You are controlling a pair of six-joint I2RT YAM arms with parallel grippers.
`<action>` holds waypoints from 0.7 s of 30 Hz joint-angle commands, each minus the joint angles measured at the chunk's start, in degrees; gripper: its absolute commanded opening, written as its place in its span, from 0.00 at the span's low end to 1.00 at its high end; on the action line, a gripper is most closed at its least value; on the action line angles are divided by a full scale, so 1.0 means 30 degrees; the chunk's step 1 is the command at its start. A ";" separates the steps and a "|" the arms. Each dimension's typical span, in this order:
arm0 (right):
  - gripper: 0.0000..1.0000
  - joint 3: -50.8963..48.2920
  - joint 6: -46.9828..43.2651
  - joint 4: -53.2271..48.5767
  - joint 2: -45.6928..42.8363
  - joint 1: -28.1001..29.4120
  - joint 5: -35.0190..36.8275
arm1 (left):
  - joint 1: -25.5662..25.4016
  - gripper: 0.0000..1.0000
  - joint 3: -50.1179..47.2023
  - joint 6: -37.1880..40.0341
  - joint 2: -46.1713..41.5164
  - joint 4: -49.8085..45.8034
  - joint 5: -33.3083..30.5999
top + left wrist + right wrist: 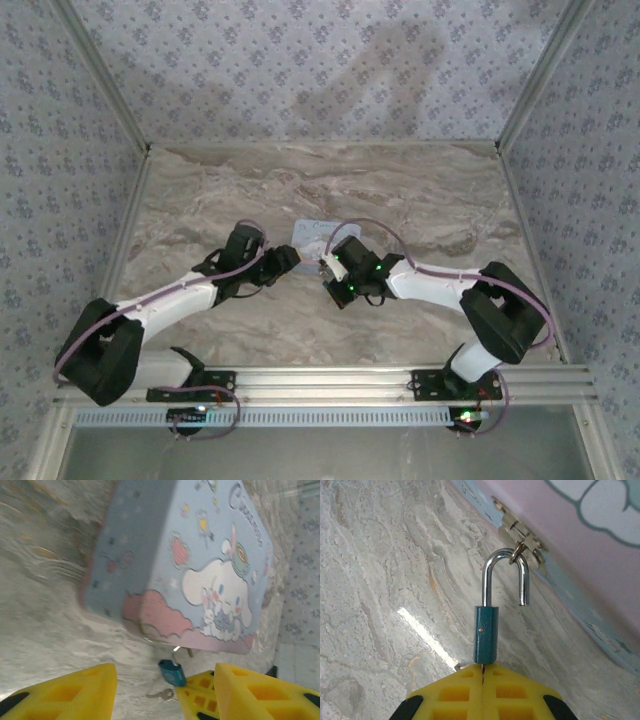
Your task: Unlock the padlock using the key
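Squarely against right gripper (482,667): padlock (485,632).

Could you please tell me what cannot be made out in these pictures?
- Right wrist: whatever sits under the padlock is hidden between the shut fingers of the right gripper.
- Left wrist: the box is blurred and cut off by the top edge.
- Top external: the padlock is too small to read.

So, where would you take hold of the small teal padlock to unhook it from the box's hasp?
Probably on the body of the teal metal padlock, pinching its sides, coming from its bottom end, away from the pastel cartoon box. Its silver shackle stands open, hooked through the hasp ring, so that end is crowded.
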 commanded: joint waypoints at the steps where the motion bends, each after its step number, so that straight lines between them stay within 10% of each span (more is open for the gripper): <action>1: 0.00 0.0979 -0.1277 -0.1035 -0.0022 0.0101 0.0661 | 0.0596 0.55 0.0790 0.1626 -0.0352 -0.2264 -0.1081; 19: 0.00 0.1923 -0.2577 -0.2054 0.0950 0.0212 0.1070 | 0.1549 0.56 0.4859 0.4105 0.3638 -0.2645 -0.0678; 21: 0.17 0.1862 -0.2187 -0.2010 0.0881 0.0168 0.1002 | 0.1552 0.56 0.4939 0.4117 0.3765 -0.2615 -0.0663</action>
